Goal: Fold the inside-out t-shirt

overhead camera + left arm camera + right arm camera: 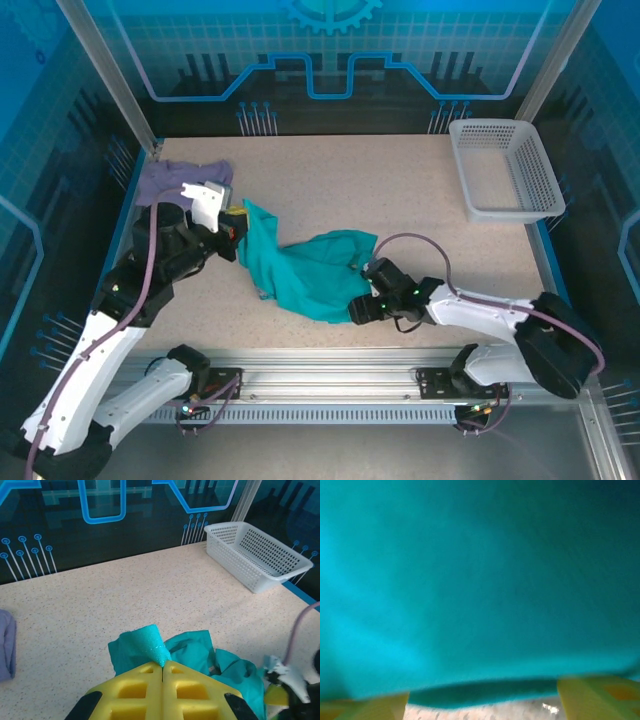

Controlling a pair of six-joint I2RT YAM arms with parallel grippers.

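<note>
left of the t-shirt (310, 272) lies a purple shirt (170, 180).

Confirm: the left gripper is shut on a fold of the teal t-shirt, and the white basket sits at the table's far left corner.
Wrong corner: in the top external view the white basket sits at the far right corner of the table. The left gripper is shut on a fold of the teal t-shirt.

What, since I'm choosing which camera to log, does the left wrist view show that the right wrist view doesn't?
Left wrist: the white basket, a lavender shirt at the frame edge, and the left gripper shut on a fold of the t-shirt. Right wrist: the right gripper, open, close against the fabric. Both: teal t-shirt and speckled table.
</note>
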